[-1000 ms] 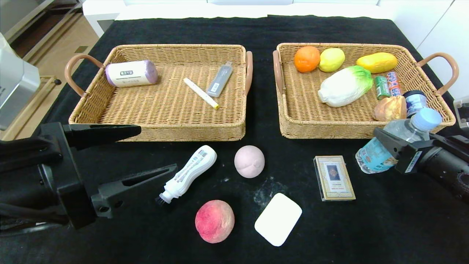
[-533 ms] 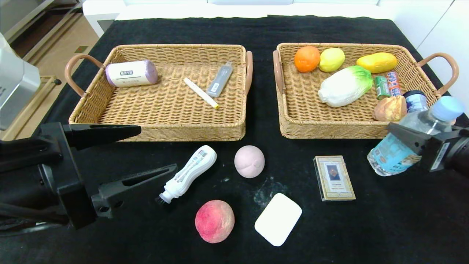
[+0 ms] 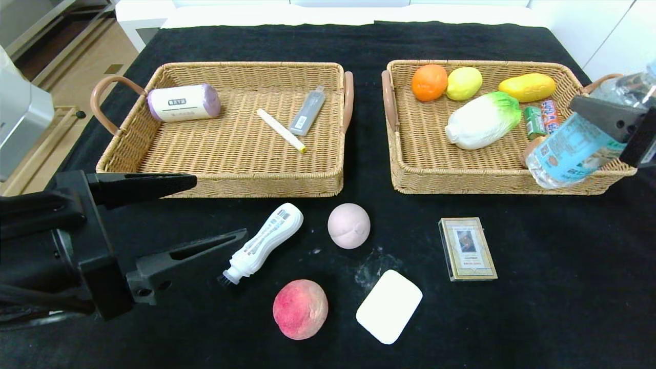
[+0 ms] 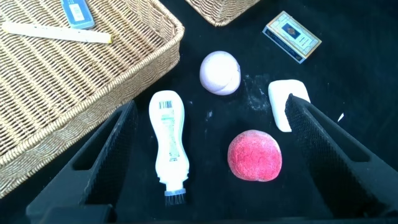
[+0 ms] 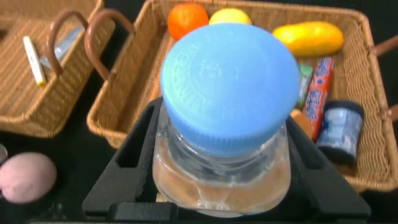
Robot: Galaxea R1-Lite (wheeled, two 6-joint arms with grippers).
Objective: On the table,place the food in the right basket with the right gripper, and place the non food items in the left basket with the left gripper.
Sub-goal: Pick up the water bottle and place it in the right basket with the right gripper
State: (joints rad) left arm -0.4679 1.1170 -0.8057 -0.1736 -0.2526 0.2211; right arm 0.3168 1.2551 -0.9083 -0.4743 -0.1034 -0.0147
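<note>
My right gripper (image 3: 607, 136) is shut on the clear water bottle (image 3: 566, 154), which hangs tilted over the near right corner of the right basket (image 3: 461, 185). In the right wrist view its pale blue cap (image 5: 230, 87) rises from between the jaws. On the black table (image 3: 538, 307) lie the pink bun (image 3: 349, 225), the peach (image 3: 300, 309), a white brush-tipped bottle (image 3: 264, 241), a white pad (image 3: 389, 306) and a gold-edged card box (image 3: 467, 248). My left gripper (image 3: 220, 207) is open, low in front of the left basket (image 3: 220, 185), next to the brush bottle (image 4: 169, 143).
The left basket holds a purple-ended roll (image 3: 183, 102), a white pen (image 3: 281, 129) and a grey pack (image 3: 307, 111). The right basket holds an orange (image 3: 429, 82), a lemon (image 3: 464, 83), a mango (image 3: 527, 87), a cabbage (image 3: 482, 121) and small packets.
My right gripper has carried the water bottle up off the table and away from me, to above the right basket's near right corner. The left arm has not moved.
</note>
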